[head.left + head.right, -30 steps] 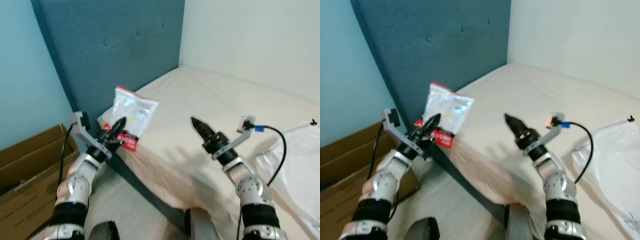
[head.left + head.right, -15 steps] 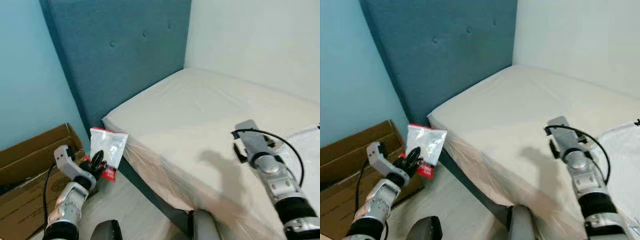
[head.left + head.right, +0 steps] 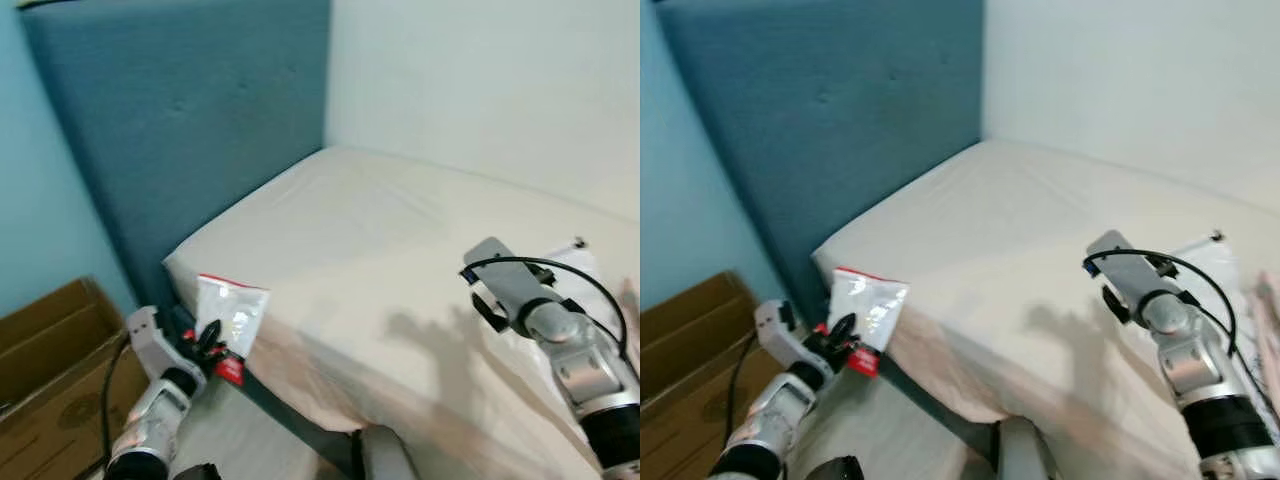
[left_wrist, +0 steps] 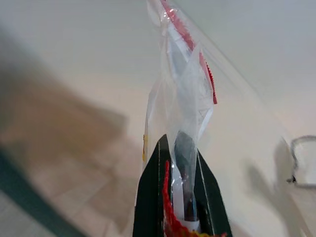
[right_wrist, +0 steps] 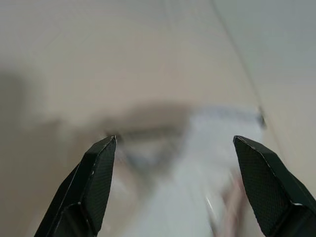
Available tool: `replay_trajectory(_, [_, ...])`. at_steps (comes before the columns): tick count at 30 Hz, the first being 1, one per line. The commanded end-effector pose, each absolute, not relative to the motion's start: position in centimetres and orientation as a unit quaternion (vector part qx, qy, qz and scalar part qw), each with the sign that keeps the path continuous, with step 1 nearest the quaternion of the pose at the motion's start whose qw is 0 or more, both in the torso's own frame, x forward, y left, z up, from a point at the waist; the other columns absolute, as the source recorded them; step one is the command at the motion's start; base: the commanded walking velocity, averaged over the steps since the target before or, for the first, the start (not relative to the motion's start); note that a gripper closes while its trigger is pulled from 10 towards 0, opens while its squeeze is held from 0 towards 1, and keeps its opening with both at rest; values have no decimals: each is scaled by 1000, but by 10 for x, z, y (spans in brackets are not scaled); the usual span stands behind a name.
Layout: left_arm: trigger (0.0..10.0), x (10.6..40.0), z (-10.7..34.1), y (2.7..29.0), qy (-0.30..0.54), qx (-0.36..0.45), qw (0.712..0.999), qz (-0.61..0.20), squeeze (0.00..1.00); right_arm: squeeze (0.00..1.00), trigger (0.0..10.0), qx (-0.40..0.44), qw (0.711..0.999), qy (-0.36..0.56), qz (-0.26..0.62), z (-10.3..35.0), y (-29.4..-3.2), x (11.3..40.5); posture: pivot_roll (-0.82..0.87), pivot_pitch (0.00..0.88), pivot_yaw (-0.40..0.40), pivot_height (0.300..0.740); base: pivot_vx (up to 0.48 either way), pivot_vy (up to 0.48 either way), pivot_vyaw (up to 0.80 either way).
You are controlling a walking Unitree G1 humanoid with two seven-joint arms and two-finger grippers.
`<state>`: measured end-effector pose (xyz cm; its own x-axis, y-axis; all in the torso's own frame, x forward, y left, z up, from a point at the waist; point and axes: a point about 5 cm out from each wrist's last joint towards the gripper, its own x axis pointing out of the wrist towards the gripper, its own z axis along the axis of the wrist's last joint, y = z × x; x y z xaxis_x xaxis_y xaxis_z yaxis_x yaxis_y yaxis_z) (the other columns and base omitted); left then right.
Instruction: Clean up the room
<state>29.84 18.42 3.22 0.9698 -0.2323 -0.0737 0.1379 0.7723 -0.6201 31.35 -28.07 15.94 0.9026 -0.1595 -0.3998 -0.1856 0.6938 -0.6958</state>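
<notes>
- The left claw (image 3: 210,337) was clamped on the lower, red-edged end of a clear plastic zip bag (image 3: 232,312), low beside the near corner of the bed (image 3: 400,250).
- The bag stood roughly upright above the fingers, its red-striped top edge uppermost, just in front of the mattress corner and below the blue padded headboard (image 3: 190,130).
- In the left wrist view, the two black fingers (image 4: 150,197) pinched the crumpled clear film (image 4: 182,94) between them, with red trim at the fingertips.
- The right claw (image 5: 190,182) hung above the mattress with its fingers spread wide and nothing between them; a blurred white plastic sheet (image 5: 217,163) lay below it.
- The right arm (image 3: 560,340) reached over the bed's right part, near the white plastic bag (image 3: 1215,265) lying on the cover.
- A brown cardboard box (image 3: 50,360) sat on the floor left of the left arm, against the light blue wall (image 3: 40,220).
</notes>
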Motion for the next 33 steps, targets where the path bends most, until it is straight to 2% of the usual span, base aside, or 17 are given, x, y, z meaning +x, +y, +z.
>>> replay_trajectory(1, [10000, 298, 30, 179, 79, -318, 939, -108, 0, 0, 10000, -402, 883, 244, 13, 163, -280, 308, -108, 0, -21, 550, 0, 0, -763])
replay_trajectory(4, [10000, 298, 29, 176, 80, -317, 939, -112, 0, 0, 10000, -407, 874, 264, 10, 168, -284, 302, -115, 0, -23, 550, 0, 0, -756])
replay_trajectory(7, [10000, 298, 28, 173, 82, -314, 939, -117, 0, 0, 10000, -368, 880, 298, 33, 153, -281, 295, -120, 0, -26, 550, 0, 0, -744])
replay_trajectory(15, [10000, 296, 26, 168, 85, -308, 940, -124, 0, 0, 10000, -304, 873, 368, 104, 88, -260, 277, -116, 0, -27, 550, 0, 0, 0])
replay_trajectory(21, [10000, 293, 23, 168, 89, -296, 942, -130, 0, 0, 10000, -317, 855, 401, 88, 56, -264, 268, -97, 0, -31, 550, 0, 0, 0])
replay_trajectory(25, [10000, 291, 22, 169, 89, -293, 943, -131, 0, 0, 10000, -331, 849, 405, 71, 53, -269, 267, -91, 7, -31, 550, 0, 0, 0])
replay_trajectory(28, [10000, 287, 21, 172, 89, -290, 944, -131, 0, 0, 10000, -382, 831, 403, 27, 59, -285, 269, -81, 17, -31, 550, 0, 0, 0])
replay_trajectory(33, [10000, 286, 20, 173, 91, -289, 944, -130, 0, 0, 10000, -400, 827, 394, 15, 64, -289, 271, -82, 23, -28, 550, 0, 0, 0])
